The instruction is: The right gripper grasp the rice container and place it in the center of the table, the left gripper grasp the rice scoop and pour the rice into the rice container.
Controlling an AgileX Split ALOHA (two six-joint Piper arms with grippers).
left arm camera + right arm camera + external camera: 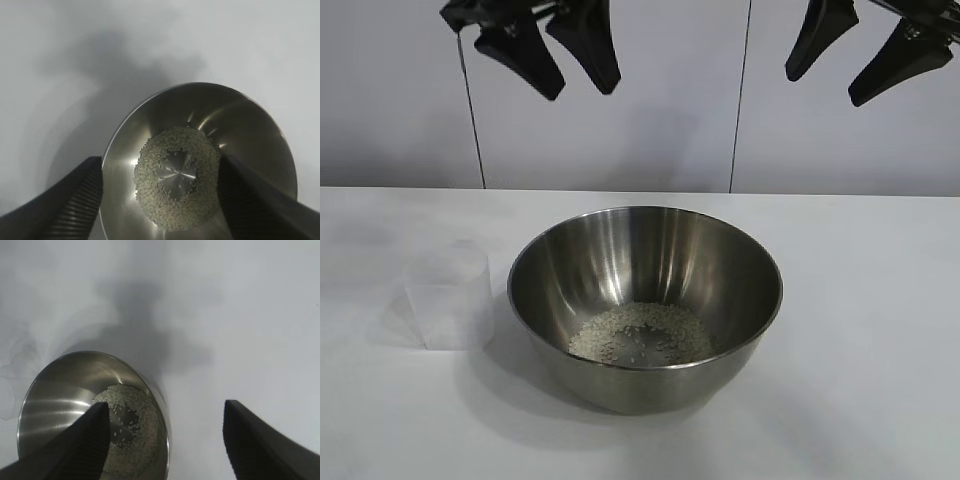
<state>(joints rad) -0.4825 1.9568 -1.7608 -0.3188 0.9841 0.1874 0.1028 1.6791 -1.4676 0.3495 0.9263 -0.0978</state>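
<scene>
The rice container [645,305] is sitting mid-table [860,300], holding the rice [640,335], with the rice scoop [447,297] standing just beside it. The left gripper [548,45] and right gripper [865,50] are hanging high above, fingers spread wide, gripping nothing and blocking nothing.

Both pincers, left pincer [570,75] and right pincer [825,85], carry matte black tapered fingers [75,205] (inner faces finely ribbed).
</scene>
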